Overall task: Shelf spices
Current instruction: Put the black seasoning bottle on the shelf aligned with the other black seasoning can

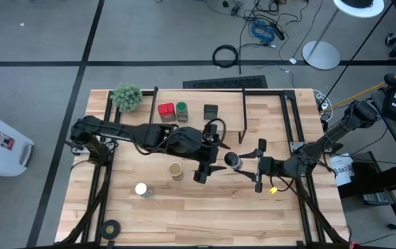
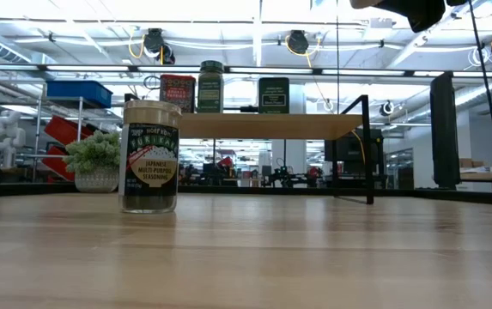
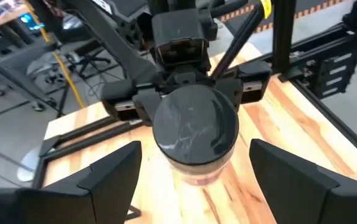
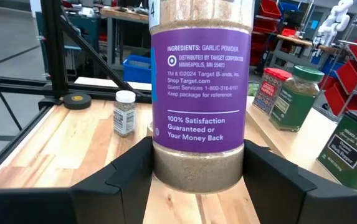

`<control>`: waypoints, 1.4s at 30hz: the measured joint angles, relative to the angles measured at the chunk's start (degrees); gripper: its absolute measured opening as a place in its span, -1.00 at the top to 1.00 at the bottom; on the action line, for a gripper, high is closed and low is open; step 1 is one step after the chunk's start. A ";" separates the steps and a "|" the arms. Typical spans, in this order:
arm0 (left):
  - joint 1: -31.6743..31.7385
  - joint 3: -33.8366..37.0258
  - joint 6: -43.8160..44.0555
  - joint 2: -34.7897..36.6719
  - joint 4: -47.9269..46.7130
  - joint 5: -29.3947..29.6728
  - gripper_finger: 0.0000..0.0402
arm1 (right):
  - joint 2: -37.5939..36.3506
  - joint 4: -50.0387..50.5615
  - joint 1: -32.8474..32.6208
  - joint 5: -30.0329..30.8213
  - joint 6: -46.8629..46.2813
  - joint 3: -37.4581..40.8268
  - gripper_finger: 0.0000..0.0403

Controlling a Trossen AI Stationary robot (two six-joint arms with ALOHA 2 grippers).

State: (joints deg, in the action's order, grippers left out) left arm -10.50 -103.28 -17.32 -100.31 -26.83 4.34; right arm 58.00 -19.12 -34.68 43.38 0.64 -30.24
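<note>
High view: overhead plan of the wooden table (image 1: 184, 207) with both arms meeting near its centre. The garlic powder jar (image 1: 233, 161), dark-lidded with a purple label, stands just right of centre. The right gripper (image 1: 247, 163) reaches in from three o'clock, and its dark fingers (image 4: 122, 180) stand against either side of the jar's lower body, clamped on it. The left gripper (image 1: 215, 168) comes from nine o'clock; its fingers (image 3: 103, 177) are spread apart, flanking the same jar without touching it, and the jar's dark lid (image 3: 195, 123) shows between them in the left wrist view.

The shelf (image 1: 204, 114), a light board on thin black legs, lies toward twelve o'clock. On it stand three spices: a red tin (image 1: 166, 111), a green-lidded jar (image 1: 182, 111) touching its right side, and a dark square tin (image 1: 211, 111) set apart farther right. In the low view these three stand upright on the shelf board (image 2: 263, 125).

On the tabletop, a tan cylinder (image 1: 176, 171) stands at about eight o'clock from the held jar; in the low view it shows as a seasoning jar (image 2: 150, 156). A white-lidded jar (image 1: 142, 189) stands farther toward seven o'clock. A fuzzy green plant ball (image 1: 126, 97) sits at the table's eleven o'clock corner, and a black tape roll (image 1: 111, 227) lies near seven o'clock.
</note>
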 joint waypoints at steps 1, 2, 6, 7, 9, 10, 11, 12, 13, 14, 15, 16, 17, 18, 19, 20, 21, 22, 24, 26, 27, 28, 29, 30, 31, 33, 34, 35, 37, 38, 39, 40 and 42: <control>0.17 0.00 0.02 -0.27 0.18 -0.44 -0.53 | 0.00 0.18 0.00 0.00 -0.02 0.00 -0.07; 0.29 0.00 0.02 -0.49 0.72 -0.48 -0.53 | 0.00 0.30 0.00 0.00 -0.02 0.00 -0.07; 1.03 0.00 -1.12 -0.91 1.10 -0.23 -0.53 | 0.00 0.76 0.00 -0.02 -0.24 0.00 -0.07; 1.27 0.00 -1.36 -1.01 1.21 -0.13 -0.53 | 0.00 0.92 0.00 0.02 -0.29 0.00 -0.07; 1.50 0.00 -1.45 -1.09 1.99 -0.16 -0.53 | 0.00 0.94 0.01 0.26 -0.45 0.00 -0.07; 1.53 0.00 -1.46 -1.09 2.52 -0.06 -0.53 | -0.03 0.84 0.02 0.24 -0.44 0.00 -0.07; 1.63 0.00 -1.46 -1.09 2.89 -0.05 -0.53 | -0.05 0.80 0.01 0.24 -0.44 0.00 -0.07; 1.76 0.00 -1.44 -1.09 2.97 -0.10 -0.53 | -0.07 0.77 0.00 0.19 -0.44 -0.02 -0.07; 1.85 0.00 -1.44 -1.09 2.95 -0.19 -0.53 | -0.07 0.79 0.00 0.15 -0.42 -0.02 -0.07; 2.10 0.00 -1.44 -1.09 2.95 -0.53 -0.53 | -0.07 0.81 0.04 0.14 -0.42 -0.02 -0.07; 2.36 0.00 -1.42 -1.09 2.95 -1.11 -0.53 | -0.07 0.83 0.15 0.20 -0.42 -0.02 -0.07; 2.65 0.00 -1.21 -1.09 2.92 -1.80 -0.53 | -0.07 0.83 0.17 0.32 -0.52 -0.02 -0.07; 2.90 0.00 -1.13 -1.09 2.80 -2.82 -0.53 | -0.07 0.85 0.20 0.31 -0.57 -0.02 -0.07; 3.14 0.00 -0.99 -1.09 2.52 -4.08 -0.53 | -0.07 0.89 0.20 0.20 -0.55 -0.02 -0.07; 3.29 0.00 -0.61 -1.09 2.28 -5.18 -0.53 | -0.07 0.96 0.17 0.02 -0.53 -0.02 -0.07; 3.48 0.00 -0.02 -1.09 2.20 -6.07 -0.53 | -0.05 0.96 0.17 -0.19 -0.49 -0.02 -0.07; 3.59 0.00 0.40 -1.09 2.19 -6.63 -0.53 | -0.04 1.03 0.15 -0.24 -0.44 -0.02 -0.07; 3.71 0.00 0.50 -1.09 2.08 -6.98 -0.53 | -0.04 1.11 0.15 -0.21 -0.44 -0.02 -0.07; 3.80 0.00 0.48 -1.09 1.55 -7.15 -0.53 | -0.04 1.23 0.15 -0.17 -0.42 -0.02 -0.07; 3.85 0.00 0.48 -1.09 1.11 -7.13 -0.53 | -0.02 1.25 0.17 -0.17 -0.30 -0.02 -0.07; 3.85 0.00 0.48 -1.09 1.06 -7.15 -0.53 | -0.02 1.26 0.16 -0.16 -0.30 -0.02 -0.07; 3.85 0.00 0.48 -1.09 1.07 -7.15 -0.53 | -0.02 1.30 0.15 -0.13 -0.33 -0.02 -0.07; 3.83 0.00 0.48 -1.09 1.07 -7.15 -0.53 | -0.02 1.35 0.15 -0.15 -0.35 -0.02 -0.07; 3.83 0.00 0.48 -1.09 1.05 -7.15 -0.53 | -0.02 1.39 0.15 -0.15 -0.33 -0.02 -0.07; 3.83 0.00 0.48 -1.09 0.98 -7.15 -0.53 | -0.02 1.42 0.15 -0.13 -0.33 -0.02 -0.07; 3.78 0.00 0.50 -1.09 0.78 -7.15 -0.53 | -0.02 1.42 0.16 -0.08 -0.33 -0.02 -0.07; 3.78 0.00 0.50 -1.09 0.66 -7.15 -0.53 | -0.02 1.42 0.15 -0.04 -0.33 -0.02 -0.07; 3.78 0.00 0.49 -1.09 0.56 -7.15 -0.53 | -0.02 1.42 0.15 -0.01 -0.31 -0.02 -0.07; 3.78 0.00 0.48 -1.09 0.55 -7.15 -0.53 | -0.02 1.42 0.16 0.00 -0.27 -0.02 -0.07; 3.78 0.00 0.50 -1.09 0.57 -7.17 -0.53 | -0.02 1.42 0.17 0.00 -0.25 -0.02 -0.07; 3.78 0.00 0.50 -1.09 0.59 -7.30 -0.53 | -0.02 1.42 0.15 0.01 -0.22 -0.02 -0.07; 3.78 0.00 0.50 -1.09 0.63 -7.56 -0.53 | -0.02 1.42 0.15 0.02 -0.22 -0.02 -0.07; 3.78 0.00 0.52 -1.09 0.87 -8.57 -0.53 | -0.02 1.42 0.15 0.02 -0.20 -0.02 -0.07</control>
State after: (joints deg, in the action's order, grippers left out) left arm -6.72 -103.28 -16.80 -101.41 -25.96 -4.23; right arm 57.98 -17.69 -34.52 43.40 0.45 -30.26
